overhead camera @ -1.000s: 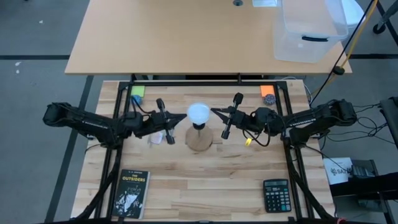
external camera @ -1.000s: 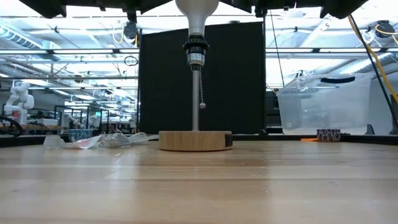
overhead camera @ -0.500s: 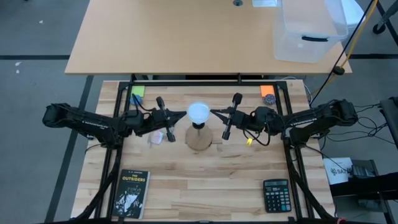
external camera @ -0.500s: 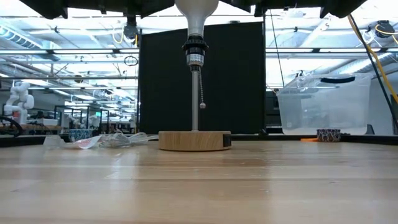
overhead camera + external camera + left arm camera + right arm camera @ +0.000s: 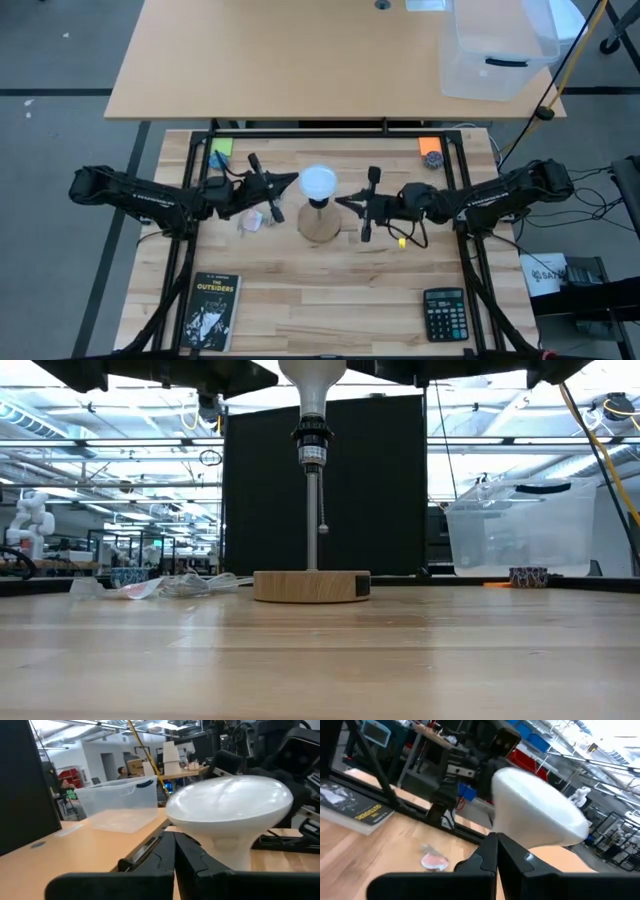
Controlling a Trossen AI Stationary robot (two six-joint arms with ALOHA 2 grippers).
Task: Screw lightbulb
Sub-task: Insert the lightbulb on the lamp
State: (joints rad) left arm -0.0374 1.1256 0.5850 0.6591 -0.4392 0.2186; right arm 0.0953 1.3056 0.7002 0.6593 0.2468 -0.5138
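The white lightbulb (image 5: 319,182) stands upright in the black socket (image 5: 312,442) of a lamp stand. The stand's thin rod rises from a round wooden base (image 5: 311,586) on the table's middle. My left gripper (image 5: 297,178) is shut and points level at the globe's left side; the left wrist view shows its tips just below the globe (image 5: 230,805). My right gripper (image 5: 338,203) is shut too. It comes level from the right, on the lamp's near-right side, with its tips at the bulb's neck (image 5: 507,837). My left gripper has its shut tips (image 5: 175,836) right by the underside of the globe, coming level from the table's left; I cannot tell whether they touch it. My right gripper has its shut tips (image 5: 495,836) at the neck under the globe, level from the right; whether they touch cannot be told.
A book (image 5: 210,310) lies near left and a calculator (image 5: 444,313) near right. A crumpled wrapper (image 5: 252,221) lies left of the base. Green (image 5: 221,147) and orange (image 5: 430,147) items sit at the far corners. A clear bin (image 5: 497,50) stands on the table behind.
My right gripper has swung toward the table's near edge and in toward the lamp, rolling a little and sinking slightly, and has stayed shut. My left gripper has turned its tips slightly toward the far edge and has stayed shut beside the bulb.
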